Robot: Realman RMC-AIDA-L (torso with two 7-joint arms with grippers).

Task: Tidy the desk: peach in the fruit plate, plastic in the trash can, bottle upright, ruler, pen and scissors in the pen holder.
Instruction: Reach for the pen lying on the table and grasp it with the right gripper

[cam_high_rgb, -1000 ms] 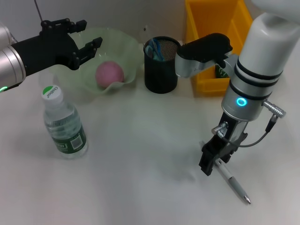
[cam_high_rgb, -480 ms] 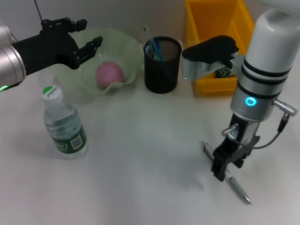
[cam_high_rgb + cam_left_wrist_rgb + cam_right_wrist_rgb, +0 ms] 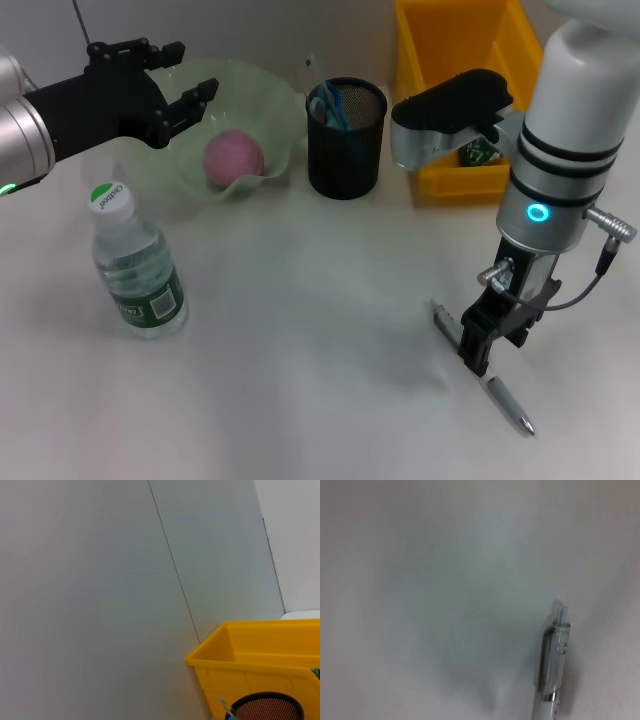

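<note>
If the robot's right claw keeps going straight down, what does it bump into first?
Probably the pen. The right gripper points down at the white desk, right over the pen's middle. How much gap is left is hard to tell.

You are looking close down at a pale, bare desk surface (image 3: 445,580). In the lower right of the frame lies a clear pen (image 3: 553,665) with a grey clip, its push-button end pointing up. A soft shadow spreads across the centre and lower middle.
</note>
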